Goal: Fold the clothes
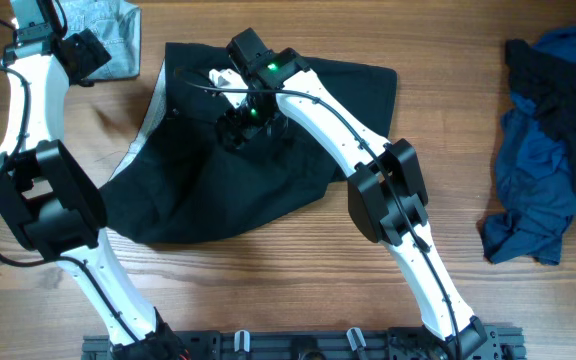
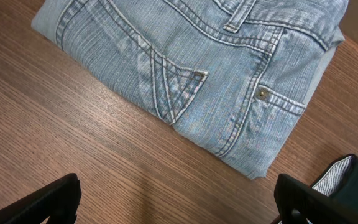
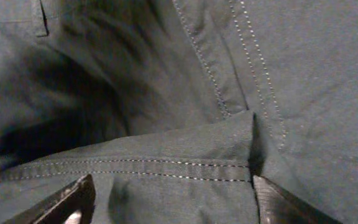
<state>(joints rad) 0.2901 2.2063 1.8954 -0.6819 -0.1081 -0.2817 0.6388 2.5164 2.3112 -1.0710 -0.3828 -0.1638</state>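
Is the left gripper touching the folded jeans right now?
Apart. In the left wrist view the left gripper is open over bare table, with a strip of wood between its fingers and the jeans.

The wooden desk [image 1: 448, 120] spreads beneath the left jaws, its grain showing between them. A black rail [image 1: 298, 345] runs along the desk's edge, well apart from the left jaws and the right jaws.

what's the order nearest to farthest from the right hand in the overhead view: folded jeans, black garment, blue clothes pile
From the right hand:
1. black garment, directly beneath it, mid-table.
2. folded jeans, far left corner.
3. blue clothes pile, at the right edge.
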